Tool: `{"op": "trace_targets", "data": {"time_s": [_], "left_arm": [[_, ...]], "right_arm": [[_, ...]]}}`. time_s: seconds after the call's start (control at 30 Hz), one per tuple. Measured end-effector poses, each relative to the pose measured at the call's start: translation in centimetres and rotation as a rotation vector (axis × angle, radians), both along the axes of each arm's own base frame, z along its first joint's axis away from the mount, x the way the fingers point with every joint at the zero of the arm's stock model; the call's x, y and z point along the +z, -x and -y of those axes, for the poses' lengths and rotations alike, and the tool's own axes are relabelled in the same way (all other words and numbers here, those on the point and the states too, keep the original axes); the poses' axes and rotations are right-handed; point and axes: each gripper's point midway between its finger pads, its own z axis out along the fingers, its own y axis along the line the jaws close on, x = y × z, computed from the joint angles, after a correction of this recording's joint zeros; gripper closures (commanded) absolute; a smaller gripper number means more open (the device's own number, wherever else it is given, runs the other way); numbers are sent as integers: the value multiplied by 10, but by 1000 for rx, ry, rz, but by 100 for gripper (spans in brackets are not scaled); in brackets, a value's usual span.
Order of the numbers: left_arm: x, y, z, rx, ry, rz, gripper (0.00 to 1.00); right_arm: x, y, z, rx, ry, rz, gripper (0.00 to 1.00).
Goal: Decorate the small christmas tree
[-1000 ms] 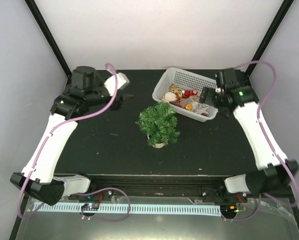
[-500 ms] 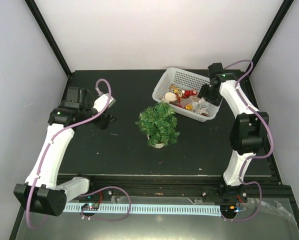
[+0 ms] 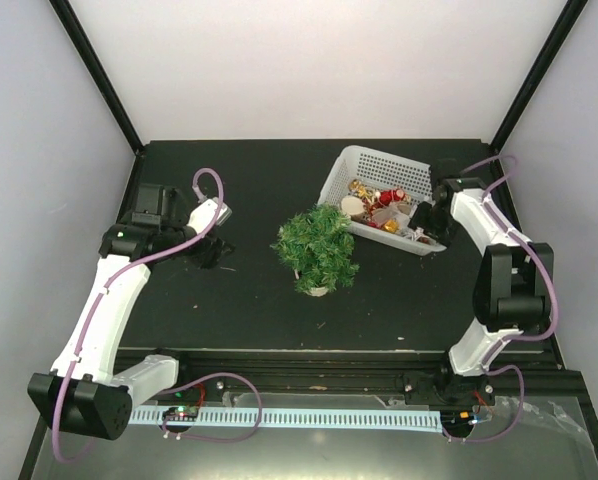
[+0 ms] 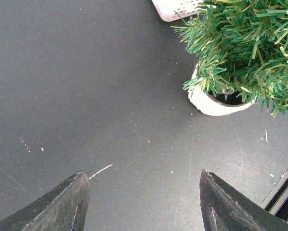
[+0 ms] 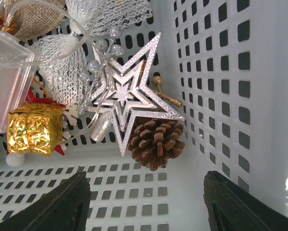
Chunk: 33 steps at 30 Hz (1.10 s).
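Note:
The small christmas tree (image 3: pixel 318 247) stands in its cream pot (image 4: pixel 212 102) mid-table; its branches fill the upper right of the left wrist view (image 4: pixel 250 43). My left gripper (image 4: pixel 144 197) is open and empty over bare table, left of the tree. My right gripper (image 5: pixel 146 202) is open and empty inside the white basket (image 3: pixel 351 172), just short of a brown pine cone (image 5: pixel 156 139) and a silver star (image 5: pixel 129 94). A gold gift box (image 5: pixel 34 129), a white mesh bow (image 5: pixel 62 72) and a clear plastic box (image 5: pixel 9 82) lie to the left of them.
The basket's perforated walls (image 5: pixel 216 72) close in around my right gripper on the right and below. Red and gold ornaments (image 3: pixel 374 195) fill the basket's near half. Black frame posts (image 3: pixel 94 70) stand at the back corners. The table's front rail (image 3: pixel 309 360) runs along the near edge.
My right arm has folded back and swung its gripper down to the basket's right end; the basket has shifted and turned. My left gripper has pulled back toward the left.

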Motion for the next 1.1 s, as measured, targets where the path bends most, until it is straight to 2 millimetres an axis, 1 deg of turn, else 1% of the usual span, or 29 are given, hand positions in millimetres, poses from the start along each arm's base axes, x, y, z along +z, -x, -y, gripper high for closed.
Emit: {"op": "trace_targets", "data": {"time_s": [0.13, 0.23, 0.33, 0.43, 0.53, 0.63, 0.73, 0.8, 0.87, 0.9, 0.93, 0.97, 1.0, 1.03, 1.1], "left_arm": [[-1, 0, 0, 0, 0, -2, 36], [-2, 1, 0, 0, 0, -5, 36], [-6, 2, 0, -2, 1, -15, 36], [-10, 3, 1, -3, 2, -22, 36], [-12, 3, 1, -5, 4, -29, 36], [-15, 4, 1, -7, 5, -34, 36], [-17, 3, 2, -8, 6, -37, 36], [-18, 2, 2, -8, 7, -39, 36], [-18, 0, 2, -9, 8, -39, 36], [-19, -1, 2, -9, 8, -39, 36], [-19, -1, 2, -9, 8, -40, 36], [-20, -1, 3, -9, 8, -42, 36], [-20, -2, 3, -9, 8, -44, 36], [-20, -2, 2, -8, 8, -44, 36], [-20, -2, 3, -9, 8, -43, 36]], "right_arm": [[-1, 14, 10, -24, 12, 1, 33], [1, 29, 15, -37, 21, 10, 33], [4, 55, 22, -57, 22, 23, 32], [8, 78, 25, -65, 18, 37, 33], [7, 101, 20, -58, -9, 47, 33], [3, 126, 9, -35, -49, 53, 33], [-1, 146, -20, 49, -109, 37, 32], [-1, 151, -39, 113, -137, 28, 32], [6, 152, -56, 175, -157, 21, 25], [10, 149, -58, 178, -154, 26, 19], [16, 145, -56, 175, -137, 30, 13], [25, 136, -52, 165, -116, 49, 7], [36, 125, -46, 150, -92, 75, 3], [46, 115, -38, 122, -72, 101, 2], [62, 96, -14, 51, -23, 143, 0]]}}
